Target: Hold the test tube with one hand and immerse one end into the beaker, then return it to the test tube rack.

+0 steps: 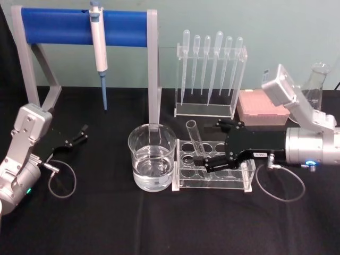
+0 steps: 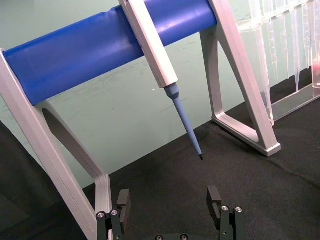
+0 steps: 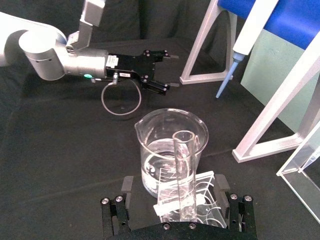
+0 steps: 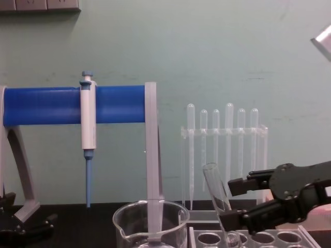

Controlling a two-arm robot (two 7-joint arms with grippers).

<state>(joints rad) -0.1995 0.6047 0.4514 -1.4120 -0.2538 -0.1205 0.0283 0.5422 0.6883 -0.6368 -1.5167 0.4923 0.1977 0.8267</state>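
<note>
Currently, right gripper [image 1: 212, 144] is hovering released at the racked test tube [image 1: 195, 139], 3 o'clock of the beaker [image 1: 151, 154]; left gripper [image 1: 78, 136] is idling unclenched, 9 o'clock.

A black table [image 1: 106, 223] carries a beaker [image 1: 152, 157] (water inside) at centre, a clear rack [image 1: 186, 178] just right of it, and a blue-barred stand [image 1: 154, 69] upper left.
</note>
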